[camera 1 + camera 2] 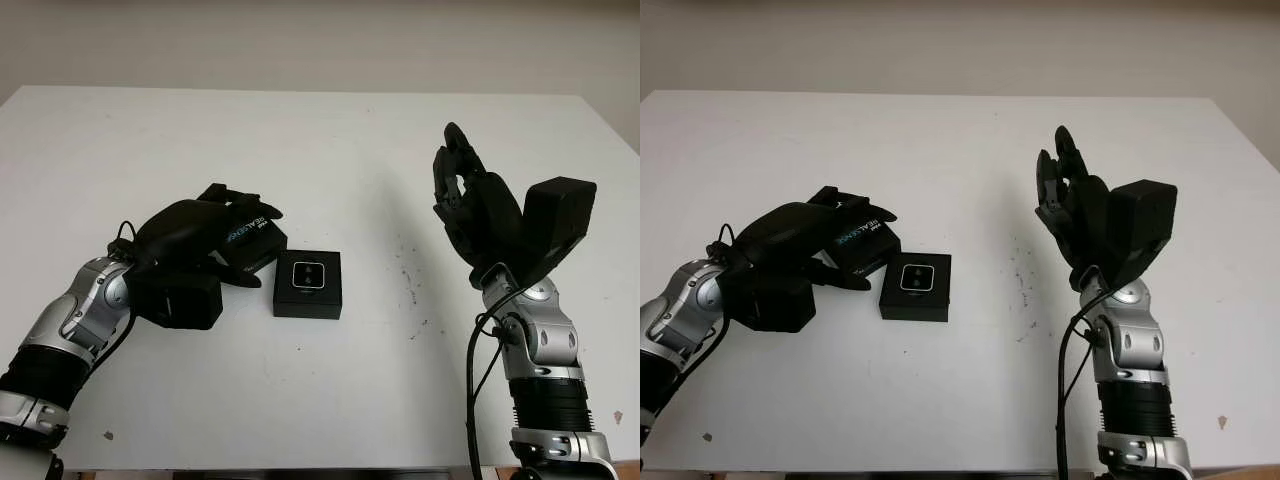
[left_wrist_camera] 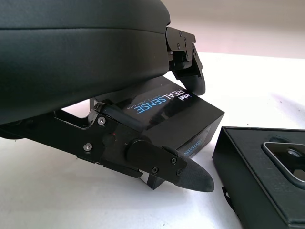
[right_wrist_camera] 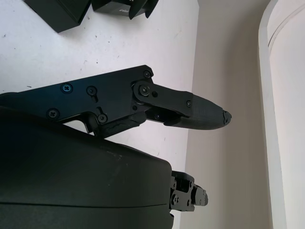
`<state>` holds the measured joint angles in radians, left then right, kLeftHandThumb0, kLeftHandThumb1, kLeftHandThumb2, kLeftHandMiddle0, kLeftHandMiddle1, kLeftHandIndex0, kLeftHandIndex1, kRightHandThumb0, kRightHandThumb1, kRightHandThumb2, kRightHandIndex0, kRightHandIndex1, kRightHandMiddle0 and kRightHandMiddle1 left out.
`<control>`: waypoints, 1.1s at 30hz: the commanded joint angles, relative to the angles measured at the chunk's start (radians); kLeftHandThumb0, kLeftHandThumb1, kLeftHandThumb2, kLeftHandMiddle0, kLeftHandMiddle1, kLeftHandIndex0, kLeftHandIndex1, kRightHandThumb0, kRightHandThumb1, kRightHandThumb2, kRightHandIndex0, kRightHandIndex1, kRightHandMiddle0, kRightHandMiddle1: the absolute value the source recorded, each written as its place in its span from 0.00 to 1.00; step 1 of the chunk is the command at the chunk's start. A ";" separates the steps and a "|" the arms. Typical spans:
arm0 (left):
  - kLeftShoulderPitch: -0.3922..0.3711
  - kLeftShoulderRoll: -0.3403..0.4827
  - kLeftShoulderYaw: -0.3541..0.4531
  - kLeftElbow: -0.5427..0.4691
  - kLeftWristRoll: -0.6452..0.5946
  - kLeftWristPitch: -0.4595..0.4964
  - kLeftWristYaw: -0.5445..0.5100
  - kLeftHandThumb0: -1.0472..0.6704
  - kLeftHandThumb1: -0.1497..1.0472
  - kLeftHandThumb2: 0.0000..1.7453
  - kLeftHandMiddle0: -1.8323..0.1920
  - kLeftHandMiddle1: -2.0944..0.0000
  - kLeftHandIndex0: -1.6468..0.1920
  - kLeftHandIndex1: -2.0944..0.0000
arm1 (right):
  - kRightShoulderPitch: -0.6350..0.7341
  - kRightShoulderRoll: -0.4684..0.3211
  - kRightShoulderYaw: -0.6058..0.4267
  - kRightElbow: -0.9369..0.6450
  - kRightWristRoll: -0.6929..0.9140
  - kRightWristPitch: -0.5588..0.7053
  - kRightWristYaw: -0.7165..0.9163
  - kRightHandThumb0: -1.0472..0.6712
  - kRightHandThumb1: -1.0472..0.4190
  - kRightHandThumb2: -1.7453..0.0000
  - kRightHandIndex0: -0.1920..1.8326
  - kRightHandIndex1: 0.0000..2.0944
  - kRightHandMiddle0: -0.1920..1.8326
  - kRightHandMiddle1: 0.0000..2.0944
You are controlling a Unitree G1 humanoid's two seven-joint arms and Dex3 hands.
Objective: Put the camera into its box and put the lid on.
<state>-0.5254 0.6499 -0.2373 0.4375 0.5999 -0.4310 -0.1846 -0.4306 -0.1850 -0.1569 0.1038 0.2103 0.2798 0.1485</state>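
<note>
Left wrist view puts my left hand (image 2: 157,143) clamped on the black rectangular cardboard lid (image 2: 167,112) printed with blue and white lettering, one finger (image 2: 190,71) over its top and another in front of its near side. Beside it on the white bench (image 1: 330,150), well in from every edge, sits the open black square box (image 1: 308,284) with the small silver camera (image 1: 308,275) inside. My right hand (image 1: 470,205) hovers open, raised above the bench's right side.
</note>
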 commanded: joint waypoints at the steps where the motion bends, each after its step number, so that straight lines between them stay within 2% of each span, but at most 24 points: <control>1: 0.023 0.008 -0.009 0.006 0.002 -0.003 0.001 0.53 1.00 0.03 0.85 0.22 0.85 0.36 | 0.006 0.003 -0.005 -0.008 0.004 -0.023 0.006 0.24 0.00 0.68 0.05 0.03 0.08 0.03; 4: 0.016 0.015 0.012 0.007 -0.024 -0.013 0.003 0.52 1.00 0.04 0.86 0.25 0.85 0.37 | 0.008 0.001 -0.006 0.000 0.008 -0.030 0.019 0.22 0.00 0.68 0.05 0.03 0.07 0.03; 8: 0.010 0.015 0.060 -0.020 -0.111 0.000 -0.026 0.53 0.98 0.03 0.81 0.30 0.80 0.41 | 0.010 -0.003 -0.005 0.002 0.005 -0.029 0.027 0.22 0.00 0.68 0.05 0.03 0.07 0.03; 13: 0.011 0.024 0.130 -0.146 -0.241 0.077 -0.126 0.51 0.98 0.03 0.77 0.39 0.77 0.45 | 0.010 -0.011 0.002 0.010 -0.002 -0.028 0.048 0.22 0.00 0.67 0.04 0.02 0.06 0.02; 16: 0.006 0.031 0.161 -0.212 -0.307 0.094 -0.179 0.50 0.98 0.03 0.76 0.41 0.76 0.46 | 0.009 -0.013 0.007 0.012 -0.005 -0.025 0.057 0.23 0.00 0.65 0.03 0.02 0.05 0.02; 20: 0.008 0.035 0.188 -0.289 -0.352 0.141 -0.230 0.49 0.98 0.03 0.75 0.41 0.75 0.46 | 0.008 -0.014 0.012 0.012 -0.012 -0.025 0.063 0.23 0.00 0.64 0.03 0.02 0.04 0.02; 22: 0.007 0.032 0.201 -0.313 -0.383 0.133 -0.247 0.49 0.97 0.03 0.75 0.40 0.74 0.46 | 0.009 -0.015 0.015 0.015 -0.015 -0.032 0.068 0.24 0.00 0.64 0.02 0.02 0.03 0.02; 25: 0.010 0.027 0.210 -0.342 -0.409 0.142 -0.265 0.49 0.98 0.03 0.76 0.36 0.76 0.44 | 0.009 -0.016 0.016 0.020 -0.020 -0.040 0.075 0.24 0.00 0.64 0.03 0.02 0.03 0.02; 31: 0.016 0.016 0.198 -0.385 -0.450 0.165 -0.324 0.49 0.99 0.03 0.79 0.32 0.76 0.44 | 0.006 -0.013 0.014 0.025 -0.018 -0.043 0.081 0.24 0.00 0.63 0.02 0.02 0.03 0.02; 33: 0.015 0.007 0.178 -0.381 -0.435 0.139 -0.331 0.49 0.98 0.03 0.78 0.32 0.76 0.44 | 0.005 -0.013 0.014 0.026 -0.016 -0.041 0.083 0.23 0.00 0.63 0.02 0.02 0.03 0.02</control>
<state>-0.5094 0.6642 -0.0432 0.0696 0.1600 -0.2781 -0.5098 -0.4244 -0.1892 -0.1418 0.1337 0.1932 0.2510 0.2291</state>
